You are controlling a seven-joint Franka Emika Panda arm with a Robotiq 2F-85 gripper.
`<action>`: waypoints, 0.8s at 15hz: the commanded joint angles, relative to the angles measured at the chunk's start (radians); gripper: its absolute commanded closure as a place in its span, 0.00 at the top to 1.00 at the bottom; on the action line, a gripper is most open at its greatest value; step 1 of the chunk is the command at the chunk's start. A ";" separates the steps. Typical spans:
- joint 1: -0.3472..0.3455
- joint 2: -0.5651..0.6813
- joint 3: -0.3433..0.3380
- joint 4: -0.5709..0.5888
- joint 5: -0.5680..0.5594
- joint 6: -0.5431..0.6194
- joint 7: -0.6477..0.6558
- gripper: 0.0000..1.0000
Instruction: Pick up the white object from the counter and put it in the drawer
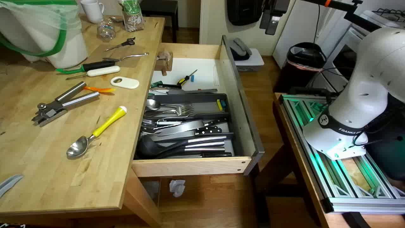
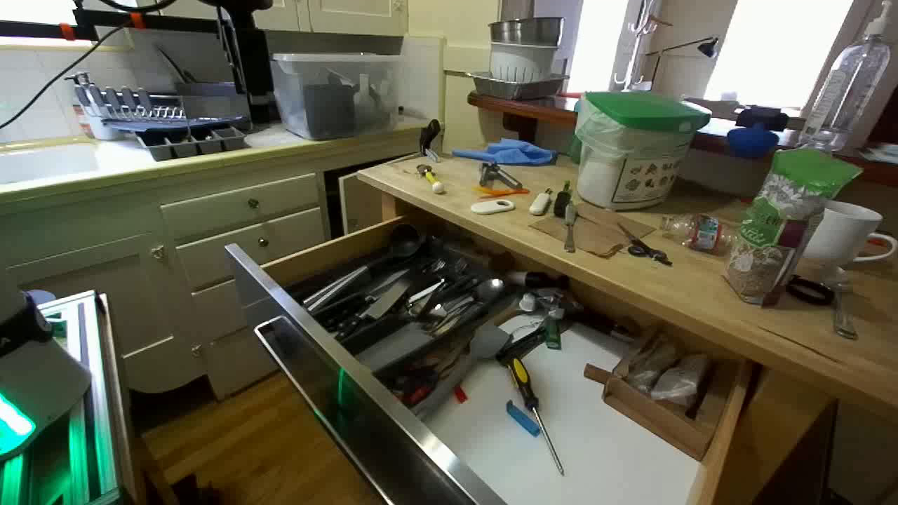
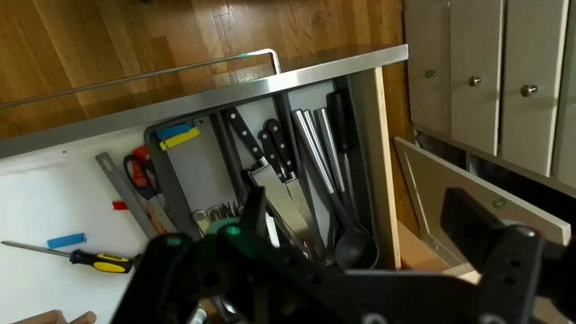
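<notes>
The white object point(image 1: 125, 82) is a small flat oval with a hole at one end. It lies on the wooden counter point(image 1: 91, 183) near the drawer-side edge. It also shows in an exterior view point(image 2: 492, 207), and is out of the wrist view. The drawer point(image 1: 242, 91) is pulled open, with a black cutlery tray and a white-lined rear section; it also shows in the wrist view point(image 3: 202, 101). My gripper point(image 3: 360, 209) is open and empty, high above the drawer. What looks like its lower part hangs at the top in both exterior views point(image 1: 271, 22) point(image 2: 242, 56).
Near the white object lie a white-handled utensil point(image 1: 102, 71), an orange-handled tool point(image 1: 99, 89), a metal press point(image 1: 63, 104) and a yellow-handled scoop point(image 1: 109, 122). A tall bin point(image 2: 635, 158) stands behind. Knives point(image 3: 274, 180) and a screwdriver point(image 3: 101, 261) lie in the drawer.
</notes>
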 commanded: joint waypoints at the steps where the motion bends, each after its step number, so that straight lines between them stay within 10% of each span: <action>1: -0.017 0.004 0.013 0.002 0.009 -0.003 -0.009 1.00; 10: -0.017 0.004 0.013 0.002 0.009 -0.003 -0.009 1.00; 12: -0.002 0.081 0.010 -0.005 0.020 0.140 -0.024 1.00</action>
